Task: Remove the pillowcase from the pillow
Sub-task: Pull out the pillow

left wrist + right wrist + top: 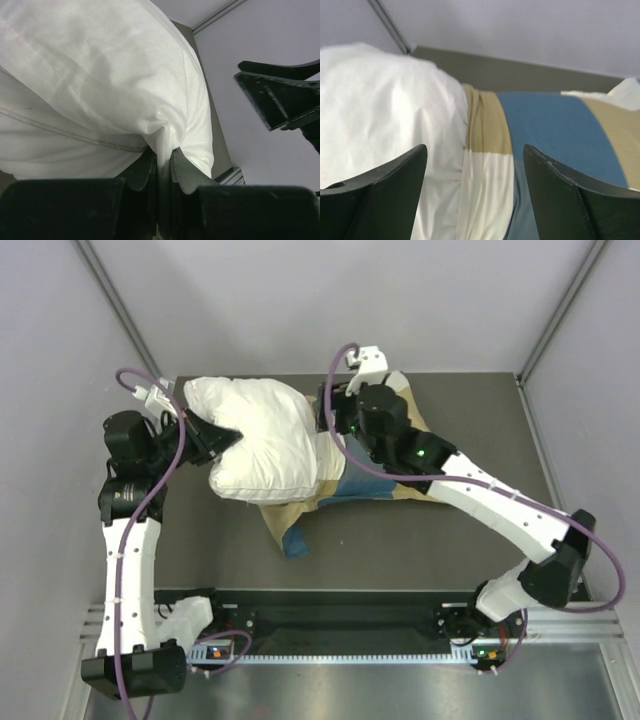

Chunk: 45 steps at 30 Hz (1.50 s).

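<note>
The plump white pillow (265, 435) is held up above the back left of the table, about half bare. The checked blue, tan and cream pillowcase (365, 485) still wraps its right end, and one loose corner trails toward the front. My left gripper (213, 437) is at the pillow's left side, shut on a pinched fold of the pillow (100, 75); in the left wrist view the fold runs down between the left gripper (162, 157) fingers. My right gripper (330, 422) hovers open over the pillowcase's bunched edge. In the right wrist view the right gripper (475, 147) straddles the line between pillow (380, 100) and pillowcase (550, 125) and holds nothing.
The dark grey table (450, 540) is enclosed by pale walls at the back and on both sides. A metal rail (350, 655) carrying the arm bases runs along the near edge. A dark part of the right arm (280, 95) hangs close to the pillow's right.
</note>
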Tool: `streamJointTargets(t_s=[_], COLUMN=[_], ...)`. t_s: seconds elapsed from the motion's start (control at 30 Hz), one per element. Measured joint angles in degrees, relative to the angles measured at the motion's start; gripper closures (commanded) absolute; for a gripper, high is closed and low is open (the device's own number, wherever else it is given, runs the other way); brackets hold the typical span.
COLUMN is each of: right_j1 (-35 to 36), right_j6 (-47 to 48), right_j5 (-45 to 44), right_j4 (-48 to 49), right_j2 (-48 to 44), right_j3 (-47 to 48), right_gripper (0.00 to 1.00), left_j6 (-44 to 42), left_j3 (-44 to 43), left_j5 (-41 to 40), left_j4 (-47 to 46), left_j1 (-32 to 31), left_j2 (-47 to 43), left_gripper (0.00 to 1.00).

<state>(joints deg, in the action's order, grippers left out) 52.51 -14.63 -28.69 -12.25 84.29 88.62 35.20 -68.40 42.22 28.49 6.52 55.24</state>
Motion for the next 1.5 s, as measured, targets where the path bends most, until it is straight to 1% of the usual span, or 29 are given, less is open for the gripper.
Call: streamJointTargets(t_s=[0.2,0.33,0.67,0.77,1.13,1.37,1.5], right_j1=[0.74,0.81,1.14,1.46,1.70,1.36,0.61], right_j6=[-2.19,-3.23,-4.61,-4.63,-5.90,-8.07,-8.31], right_j5=[2.95,2.71,0.59,-0.13,-3.23,-4.68,-4.94], right_j4=[-2.75,-2.89,-4.33,-5.57,-6.69,-5.35,-4.72], right_j2=[9.11,11.78,12.07,12.72,12.76,12.11,10.97], right_j3=[0.00,0.04,0.83,2.19,0.79,-4.26,-5.75], right_gripper=[0.23,0.23,0.22,0.23,0.22,0.22,0.22], left_j6=[-1.62,-2.36,-5.38,-5.44,-6.86,-8.48,-8.57], left_j3=[0.28,0.28,0.02,-0.42,-3.52,-5.88,-6.73], left_j5=[-1.07,-2.38,-11.28,-12.15,-16.24,-18.60,-18.86], left_j4=[1.57,3.69,10.47,11.74,16.63,21.99,23.06], left_j1=[0.00,0.00,-0.37,-0.50,-0.92,-1.38,-1.40], left_j2=[-0.50,-1.42,-6.58,-7.19,-7.50,-7.50,-7.50], left_gripper=[1.00,1.00,1.00,1.00,1.00,1.00,1.00])
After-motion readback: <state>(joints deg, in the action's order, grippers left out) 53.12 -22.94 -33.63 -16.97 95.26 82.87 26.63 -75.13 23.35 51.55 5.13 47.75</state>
